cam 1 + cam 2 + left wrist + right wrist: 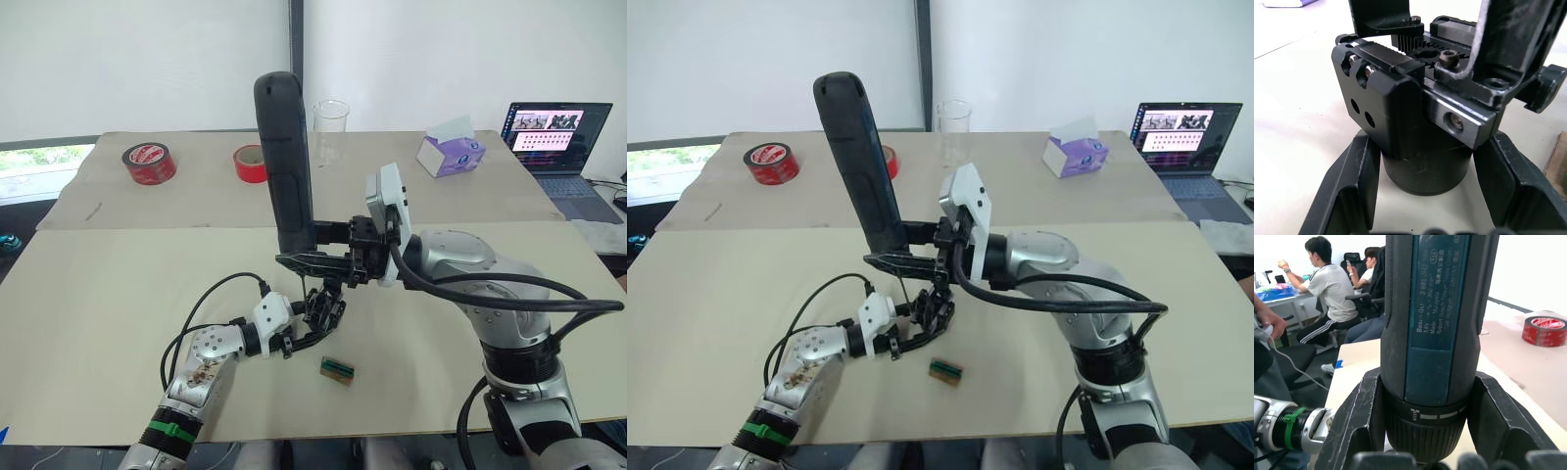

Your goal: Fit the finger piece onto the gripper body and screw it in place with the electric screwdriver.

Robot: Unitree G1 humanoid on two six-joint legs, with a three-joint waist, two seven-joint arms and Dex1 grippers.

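While the left claw clamps the gripper body, the right claw grips the upright electric screwdriver.

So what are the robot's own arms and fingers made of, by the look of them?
Both arms are silver-grey metal with rounded joints. Loose black cables loop along each. The left arm has a green band near its base and a perforated round joint. The right arm carries a white housing at the wrist. Each ends in two black fingers, ridged inside.

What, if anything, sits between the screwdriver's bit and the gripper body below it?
Nothing visible. The right gripper holds the electric screwdriver upright, bit pointing down at the gripper body, which the left gripper clamps by its round base.
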